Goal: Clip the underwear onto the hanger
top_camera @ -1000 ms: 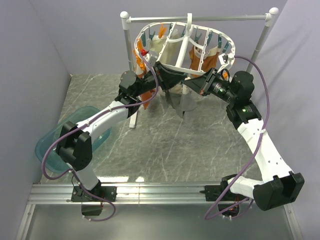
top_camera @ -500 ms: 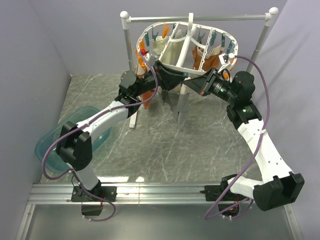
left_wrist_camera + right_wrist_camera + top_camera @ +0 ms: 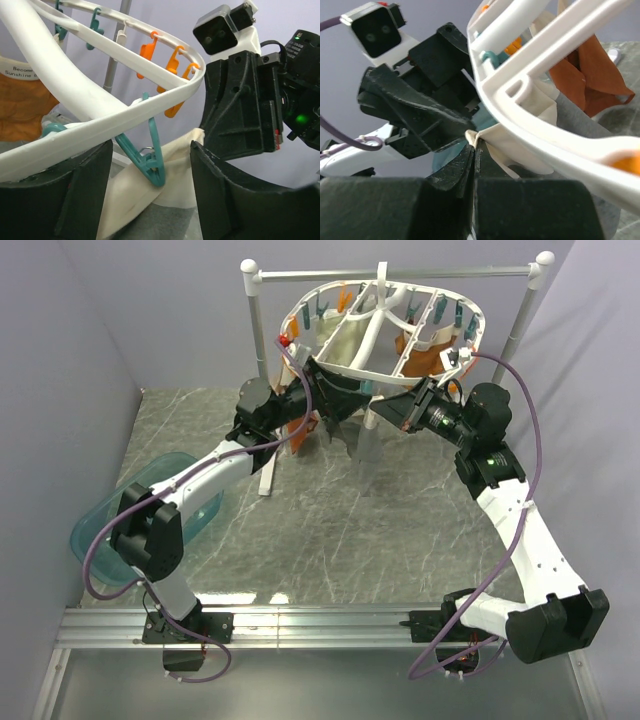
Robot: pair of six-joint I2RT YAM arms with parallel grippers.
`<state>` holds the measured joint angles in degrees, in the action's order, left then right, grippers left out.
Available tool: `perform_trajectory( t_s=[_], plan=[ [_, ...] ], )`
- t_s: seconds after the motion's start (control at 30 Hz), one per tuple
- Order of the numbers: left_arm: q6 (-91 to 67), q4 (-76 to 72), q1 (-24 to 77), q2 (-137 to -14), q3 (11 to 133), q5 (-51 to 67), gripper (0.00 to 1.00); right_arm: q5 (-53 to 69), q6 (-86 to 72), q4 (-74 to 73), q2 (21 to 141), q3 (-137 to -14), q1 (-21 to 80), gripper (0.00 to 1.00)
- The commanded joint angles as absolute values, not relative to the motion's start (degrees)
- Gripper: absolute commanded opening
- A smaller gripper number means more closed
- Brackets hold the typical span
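The grey marbled surface (image 3: 330,530) carries a silver rail stand (image 3: 480,273) at the back and a teal bin (image 3: 100,525) at its left edge. The hanger (image 3: 372,332), a white oval frame, hangs tilted from the rail by its hook, with rust-orange garments (image 3: 420,352) pegged on its far side.

Both arms reach up under the near rim of the hanger and meet there. The underwear (image 3: 365,445) hangs below that rim between the two grippers, well above the surface, its grey part drooping down and its cream edge held up against the frame.

The right gripper (image 3: 472,150) has its fingers pressed together on the cream corner of the underwear, just under the white rim. The left gripper (image 3: 150,190) faces it with its fingers spread apart, one on either side of a teal peg (image 3: 150,160) that hangs from the rim. The lower end of that peg lies against the cream cloth; whether it bites the cloth cannot be told.
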<state>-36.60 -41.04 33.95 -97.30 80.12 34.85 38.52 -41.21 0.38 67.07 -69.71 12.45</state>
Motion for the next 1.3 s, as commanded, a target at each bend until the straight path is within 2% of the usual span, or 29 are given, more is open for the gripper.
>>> perform_trajectory(
  t_s=[0.0,0.17,0.43,0.63,1.0,1.07,1.1,1.23,1.27],
  plan=[
    [-35.95,-41.40,34.19,-92.21,79.64,36.21,0.68,36.04,-38.07,-1.14,65.48,-69.26,11.51,0.00],
    [-34.54,-39.12,33.93,-88.96,77.00,35.77,0.74,33.15,-33.67,-5.18,64.16,-68.73,11.43,0.00],
    [-31.82,-34.72,33.93,-83.24,70.67,34.90,0.76,28.48,-29.27,-8.17,62.76,-66.89,11.43,0.00],
    [-26.72,-32.70,33.93,-78.14,66.01,34.55,0.76,26.89,-26.90,-8.17,61.61,-65.39,11.25,0.00],
    [-24.96,-26.64,33.93,-75.94,66.18,31.56,0.76,24.79,-23.56,-8.79,60.82,-64.25,11.25,0.00],
    [-25.66,-22.53,33.66,-76.20,66.88,30.68,0.77,24.00,-22.25,-9.23,60.73,-63.90,11.34,0.13],
    [-25.93,-20.85,33.49,-76.29,68.28,29.89,0.77,22.60,-21.80,-9.58,60.56,-63.81,11.25,0.27],
    [-27.59,-13.38,31.39,-76.03,70.05,28.13,0.80,20.30,-20.13,-10.98,58.80,-62.93,10.46,0.38],
    [-28.03,-11.71,30.94,-75.76,70.83,27.86,0.86,20.04,-19.43,-11.25,58.45,-62.58,10.11,0.39]
  ],
)
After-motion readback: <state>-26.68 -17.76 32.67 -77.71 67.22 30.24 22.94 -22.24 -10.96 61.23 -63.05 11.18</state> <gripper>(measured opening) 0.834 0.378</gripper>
